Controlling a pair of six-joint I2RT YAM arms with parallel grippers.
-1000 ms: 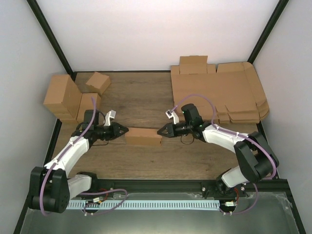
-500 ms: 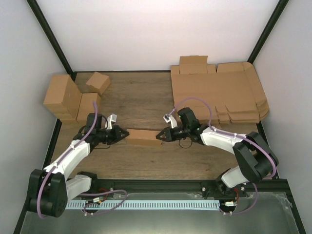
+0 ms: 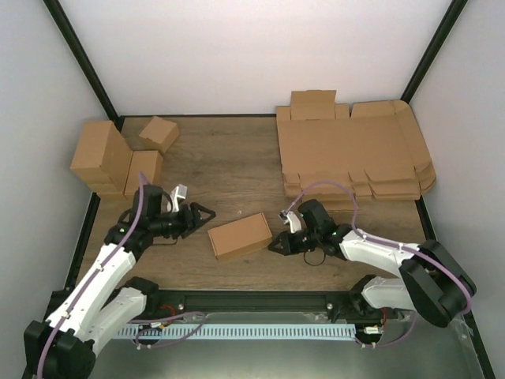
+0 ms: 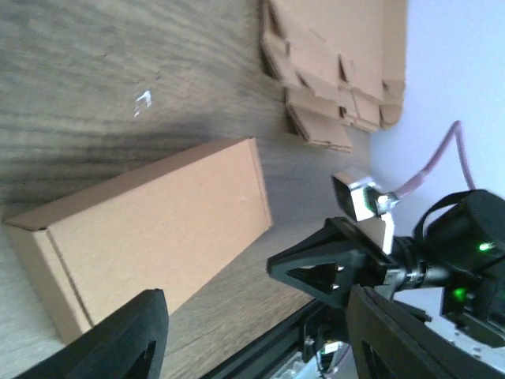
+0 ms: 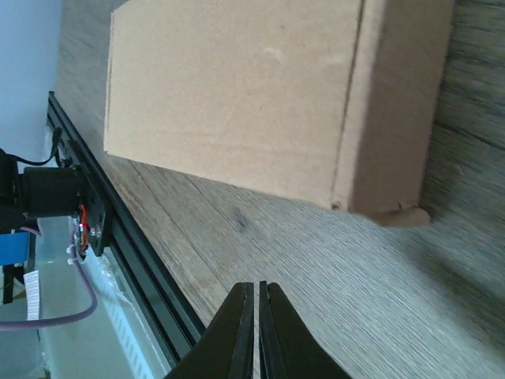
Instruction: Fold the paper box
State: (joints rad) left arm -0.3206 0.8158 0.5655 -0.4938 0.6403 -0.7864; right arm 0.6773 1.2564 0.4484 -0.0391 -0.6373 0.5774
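**Two claws, one paper box (image 3: pixel 239 236) lying free between them**

Nearest the arm bases, a black rail (image 3: pixel 260 298) runs along the front edge of the worktop (image 3: pixel 229 162).

Just beyond it, the paper box lies flat on the wood in the near middle of the worktop. It is closed up into a long, narrow shape and skewed a little, its right end farther back than its left. The left wrist view shows its broad top face and one short end panel (image 4: pixel 150 229). The right wrist view shows the same plain brown face, with a small tab corner poking out at one end (image 5: pixel 237 103).

The left claw (image 3: pixel 201 213) sits just beside the box's left end with its fingers spread wide and nothing between them. In its own camera the two black fingers (image 4: pixel 118 339) stand well apart at the bottom of the view, with the box beyond them and not touched.

The right claw (image 3: pixel 276 245) is low by the box's right end, its fingers pressed together to a point (image 5: pixel 256 316). A strip of bare wood separates the tips from the cardboard, so it grips nothing.

Farther back on the left stands a group of folded boxes (image 3: pixel 110 158). At the far right lies a stack of flat cardboard sheets (image 3: pixel 355 150), well apart from the paper box.
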